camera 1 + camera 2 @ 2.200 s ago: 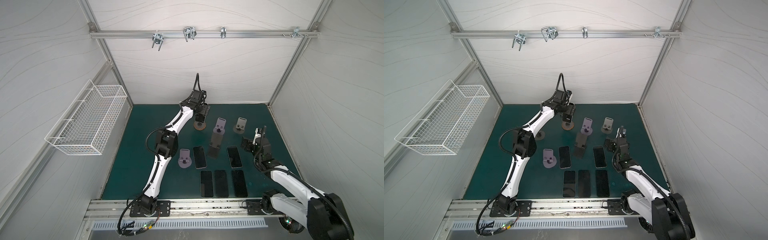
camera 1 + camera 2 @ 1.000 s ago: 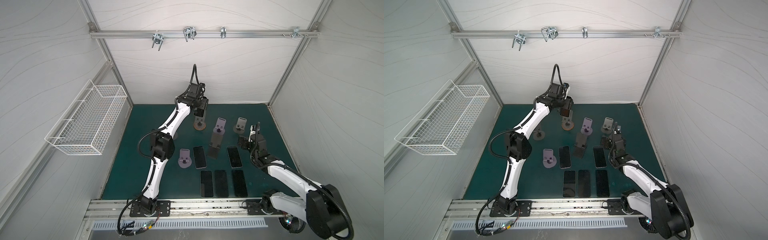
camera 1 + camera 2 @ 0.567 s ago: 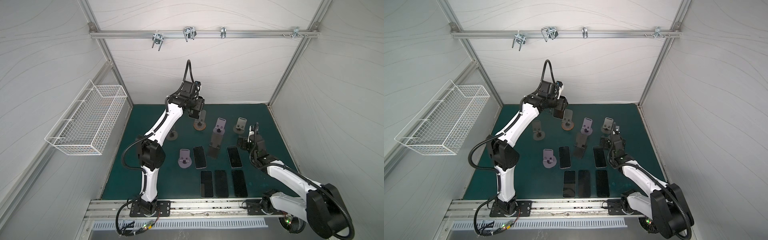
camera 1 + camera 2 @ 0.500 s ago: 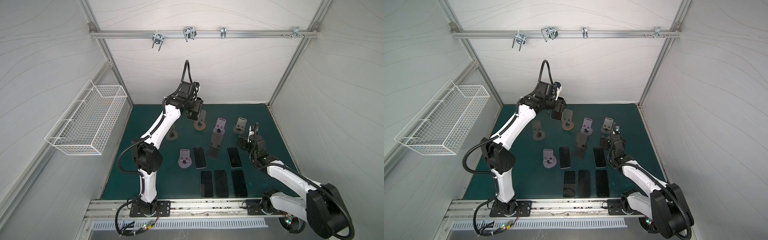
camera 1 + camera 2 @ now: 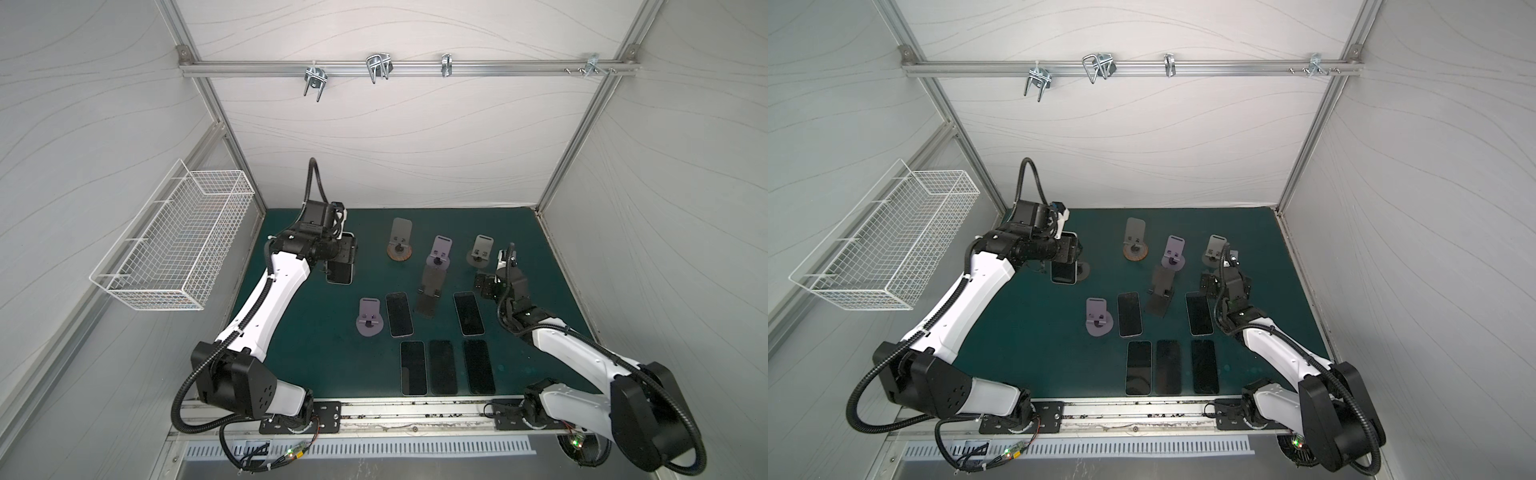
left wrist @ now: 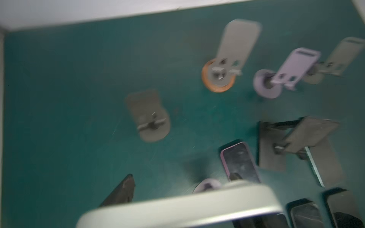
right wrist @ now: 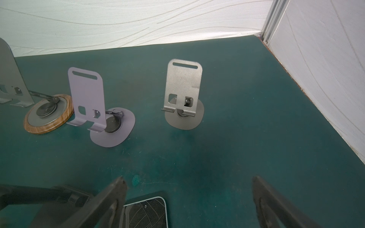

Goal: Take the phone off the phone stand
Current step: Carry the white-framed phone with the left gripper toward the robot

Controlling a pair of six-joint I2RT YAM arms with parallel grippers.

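Now the left tool [image 5: 341,259] holds the phone [image 5: 340,274], hanging near a grey stand [image 6: 148,118] toward the table's [image 5: 299,353] far-left corner; wood-based stand [image 5: 400,245] just beside, left edge open. Right tool [image 7: 189,197] gapes wide near the right edge, above a flat phone [image 7: 147,212]

1. The green mat [image 5: 316,374] lies bare toward 8 o'clock of its centre, with the left arm [image 5: 266,316] slanting above that side.
2. From 12 to 2 o'clock the wood-based stand [image 5: 400,249], purple stand [image 5: 439,252] and grey stand [image 5: 481,252] rise close together, with narrow lanes between them.
3. The folding stand [image 5: 432,291] fills the centre.
4. At 6 o'clock three flat phones [image 5: 442,367] lie side by side.
5. At 10 o'clock the phone [image 5: 340,276] clamped in the left gripper [image 5: 341,262] hangs over a low stand [image 5: 1082,271], seemingly clear of it.
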